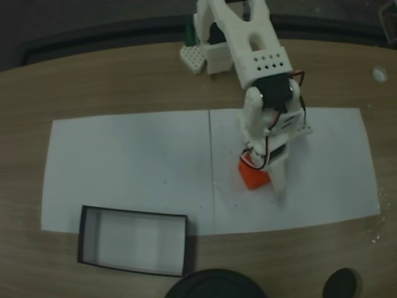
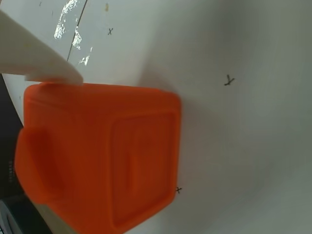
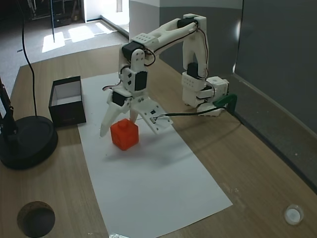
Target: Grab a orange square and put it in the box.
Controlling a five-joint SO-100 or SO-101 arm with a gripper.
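The pincer [image 3: 130, 127] stood wide astride the orange square [image 3: 124, 134], nothing gripped. Closing off-centre, I judged, might knock it aside, far from the box [image 3: 66, 100].

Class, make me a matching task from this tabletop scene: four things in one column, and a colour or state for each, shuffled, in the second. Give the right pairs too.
Things:
1. orange square
2. box
3. gripper
4. paper sheet

Descriptions:
A. white, lying flat on the wooden table
B. open, straddling a block
C. black walls, nothing inside
D. bright orange-red, resting on the paper

Pairs: 1-D, 2-C, 3-B, 4-A
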